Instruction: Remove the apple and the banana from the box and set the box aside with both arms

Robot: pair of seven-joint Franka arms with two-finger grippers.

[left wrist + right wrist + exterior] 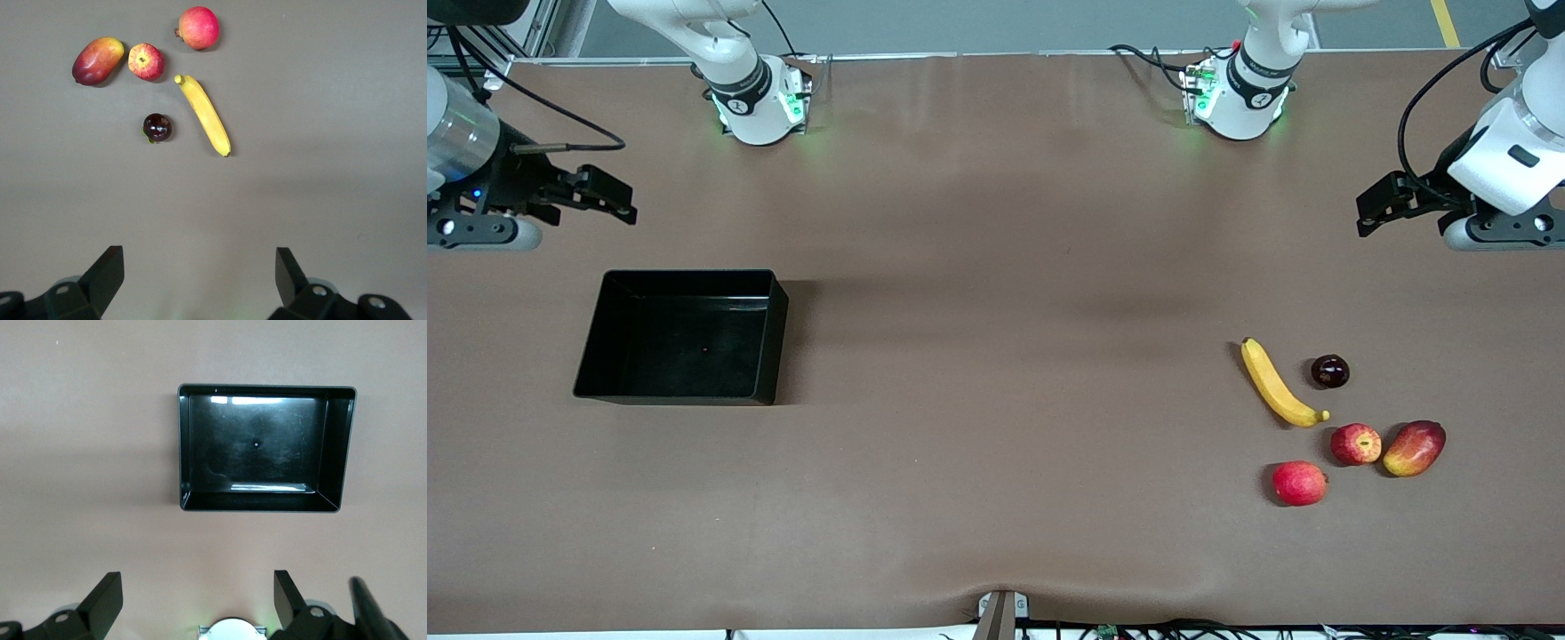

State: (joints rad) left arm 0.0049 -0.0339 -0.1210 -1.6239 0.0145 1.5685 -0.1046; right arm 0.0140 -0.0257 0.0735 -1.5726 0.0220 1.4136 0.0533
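Observation:
The yellow banana [1280, 384] and the red apple with yellow streaks [1356, 444] lie on the brown table toward the left arm's end. The apple is nearer the front camera than the banana. Both show in the left wrist view, banana [204, 115] and apple [145, 61]. The black open-top box [680, 342] stands empty toward the right arm's end and shows in the right wrist view [263, 457]. My left gripper [1368, 213] is open and empty, up over bare table at its end [199, 257]. My right gripper [624, 203] is open and empty, up over bare table beside the box [198, 580].
A dark round fruit [1329, 371] lies beside the banana. A plain red round fruit [1299, 483] and an oval red-yellow mango [1414, 448] lie next to the apple. The two arm bases [751, 102] [1240, 98] stand at the table's back edge.

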